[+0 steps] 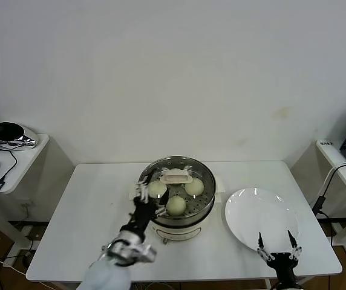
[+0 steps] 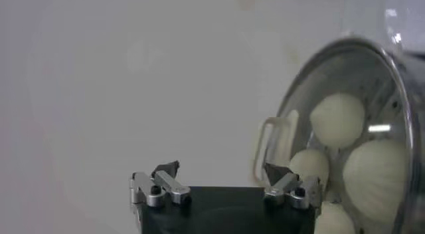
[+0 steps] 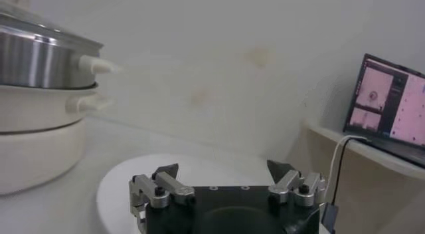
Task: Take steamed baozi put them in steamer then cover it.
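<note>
Buns (image 1: 176, 204) sit in the steamer (image 1: 204, 208) under the lid (image 1: 176, 177); the task looks done. Left tool (image 1: 145, 199), fingers apart, at its 8 o'clock; right tool (image 1: 278, 244), apart, by the plate (image 1: 251, 214).

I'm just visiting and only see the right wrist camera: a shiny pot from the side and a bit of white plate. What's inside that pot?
Observer: Four steamed baozi lie in the steamer; the left wrist view shows them all.
Operator: Is it covered?
Observer: Yes. The clear cover sits on the steamer, with its cream handle on top at the centre.
Operator: And the other arm?
Observer: The left gripper is at the steamer's left side, close to its rim, fingers open and holding nothing. The right gripper, the one you look over, is open above the near edge of the plate.
</note>
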### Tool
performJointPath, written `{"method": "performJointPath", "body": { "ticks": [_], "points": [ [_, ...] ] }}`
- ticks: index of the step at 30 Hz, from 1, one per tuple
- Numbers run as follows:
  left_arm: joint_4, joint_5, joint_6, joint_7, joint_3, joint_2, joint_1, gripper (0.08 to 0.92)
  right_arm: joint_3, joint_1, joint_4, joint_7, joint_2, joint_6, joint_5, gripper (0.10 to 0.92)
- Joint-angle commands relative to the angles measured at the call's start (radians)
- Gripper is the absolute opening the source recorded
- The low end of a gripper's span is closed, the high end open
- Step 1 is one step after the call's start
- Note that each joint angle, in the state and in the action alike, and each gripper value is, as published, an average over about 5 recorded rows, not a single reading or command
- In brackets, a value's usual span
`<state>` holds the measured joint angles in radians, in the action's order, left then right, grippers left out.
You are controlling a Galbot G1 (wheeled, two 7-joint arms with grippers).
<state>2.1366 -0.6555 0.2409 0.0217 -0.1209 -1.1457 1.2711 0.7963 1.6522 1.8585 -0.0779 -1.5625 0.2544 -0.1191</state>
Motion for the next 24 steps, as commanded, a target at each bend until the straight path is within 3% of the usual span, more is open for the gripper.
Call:
{"method": "performJointPath", "body": {
  "ticks": [1,7,15,24],
  "points": [
    [0.09,0.808,-0.369,0.229,-0.331,-0.036,0.528,0.823,-0.042,0.028,0.012,-0.029,0.031,-0.007,0.034,0.823],
    [0.035,0.829,-0.395,0.264,-0.345,-0.081,0.65,0.823,-0.078,0.084,0.029,-0.069,0.091,-0.01,0.108,0.823],
    [-0.118,0.931,-0.434,0.186,-0.43,-0.116,0.641,0.823,-0.123,0.121,0.045,-0.094,0.13,-0.015,0.175,0.823],
    [-0.128,0.936,-0.393,0.141,-0.441,-0.122,0.636,0.823,-0.15,0.147,0.079,-0.099,0.146,-0.038,0.218,0.823]
  ]
}}
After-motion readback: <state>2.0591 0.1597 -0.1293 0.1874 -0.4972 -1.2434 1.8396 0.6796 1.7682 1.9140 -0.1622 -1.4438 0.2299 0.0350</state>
